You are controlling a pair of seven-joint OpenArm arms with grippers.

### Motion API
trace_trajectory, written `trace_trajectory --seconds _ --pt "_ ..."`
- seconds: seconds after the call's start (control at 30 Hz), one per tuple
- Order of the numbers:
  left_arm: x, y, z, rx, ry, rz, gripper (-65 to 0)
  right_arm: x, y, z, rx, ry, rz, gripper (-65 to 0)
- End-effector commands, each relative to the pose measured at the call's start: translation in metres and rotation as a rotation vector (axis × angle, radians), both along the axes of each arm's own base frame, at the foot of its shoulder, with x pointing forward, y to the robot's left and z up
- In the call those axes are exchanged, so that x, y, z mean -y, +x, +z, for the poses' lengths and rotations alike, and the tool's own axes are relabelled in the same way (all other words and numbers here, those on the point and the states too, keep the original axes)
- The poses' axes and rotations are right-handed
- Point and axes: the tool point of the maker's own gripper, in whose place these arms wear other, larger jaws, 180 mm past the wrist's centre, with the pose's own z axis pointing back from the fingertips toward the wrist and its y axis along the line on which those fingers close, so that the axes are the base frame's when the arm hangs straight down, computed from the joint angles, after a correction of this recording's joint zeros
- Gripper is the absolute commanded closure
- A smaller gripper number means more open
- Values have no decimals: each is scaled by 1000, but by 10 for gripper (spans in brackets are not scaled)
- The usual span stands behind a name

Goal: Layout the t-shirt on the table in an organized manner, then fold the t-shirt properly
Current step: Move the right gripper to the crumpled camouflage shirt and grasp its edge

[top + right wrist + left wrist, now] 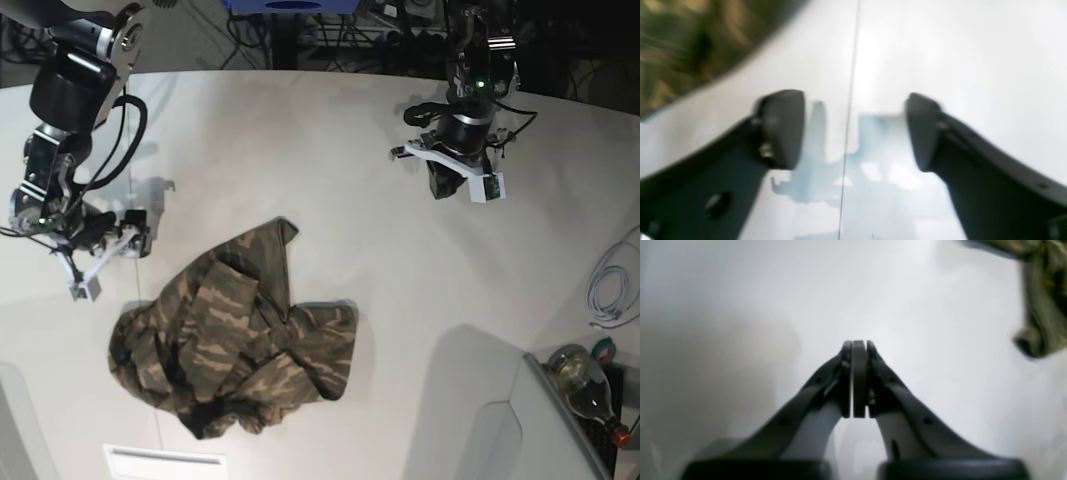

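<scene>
Camouflage cloth in olive, brown, tan and black lies crumpled in a heap: the t-shirt (235, 335) sits on the white surface (400, 300), toward the near edge in the base view, with one pointed flap reaching up toward the middle. It is bunched and folded over itself, not spread flat.

In its own wrist view the right gripper (853, 130) shows its jaws wide apart with only bare surface and a thin dark seam line (848, 100) between them; it holds nothing. A blurred patch of the t-shirt fills that view's upper left corner, apart from the fingers. In the base view this gripper hovers just beside the shirt's upper left edge.

At the far side of the surface, well apart from the shirt, the left gripper (858, 380) has its pads pressed together or very nearly so, with nothing visible between them; the soft focus makes a hairline gap hard to rule out.

A clear bottle (585, 385) lies off the surface's near right corner, with a white cable (608, 285) near it.
</scene>
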Motion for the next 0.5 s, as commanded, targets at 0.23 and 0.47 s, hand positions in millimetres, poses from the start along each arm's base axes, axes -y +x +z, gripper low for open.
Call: trace_trajectory --seconds 0.23,0.47 --pt "-18 8 12 39 49 -3 -174 -34 60 21 106 108 28 -467" --pt "-32 9 14 38 92 -21 -174 -73 74 12 91 177 91 -462"
